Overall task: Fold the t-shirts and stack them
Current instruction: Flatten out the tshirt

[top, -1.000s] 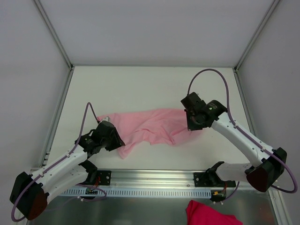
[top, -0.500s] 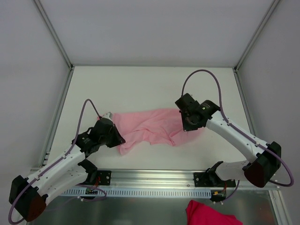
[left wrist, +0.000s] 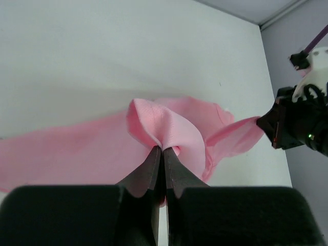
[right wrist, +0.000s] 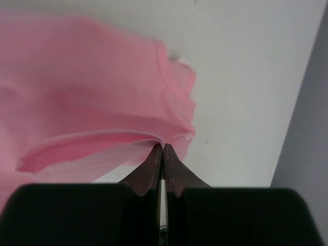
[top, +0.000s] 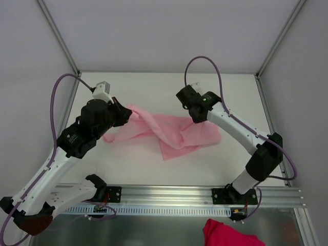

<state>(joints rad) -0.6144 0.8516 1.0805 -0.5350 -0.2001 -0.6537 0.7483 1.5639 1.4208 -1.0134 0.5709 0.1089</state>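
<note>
From where I stand, both arms have the pale-pink t-shirt (top: 177,134) pinched up near the middle of the white table (top: 154,89), with the cloth slung between them and its lower part trailing on the surface. The left gripper (left wrist: 163,149) is clenched on a bunched fold, and the right gripper (right wrist: 163,147) is pressed tight on a thin hemmed edge. My worry is the right side: it seems to hold only a sliver of hem, so a firm pull apart could let such slippery fabric slide out. The left pinch looks to have caught more than one layer, which would stop the shirt opening flat. The cloth also runs twisted between the two grips, so laying it down like this would likely leave a crumpled rope rather than a neat panel. The fabric is thin, soft and matte, without print, falling in rounded ridges and loose flaps; the hem reads as a narrow doubled band. The fingers are dark, smooth wedges tapering to fine tips, and the tabletop is plain and even.
</note>
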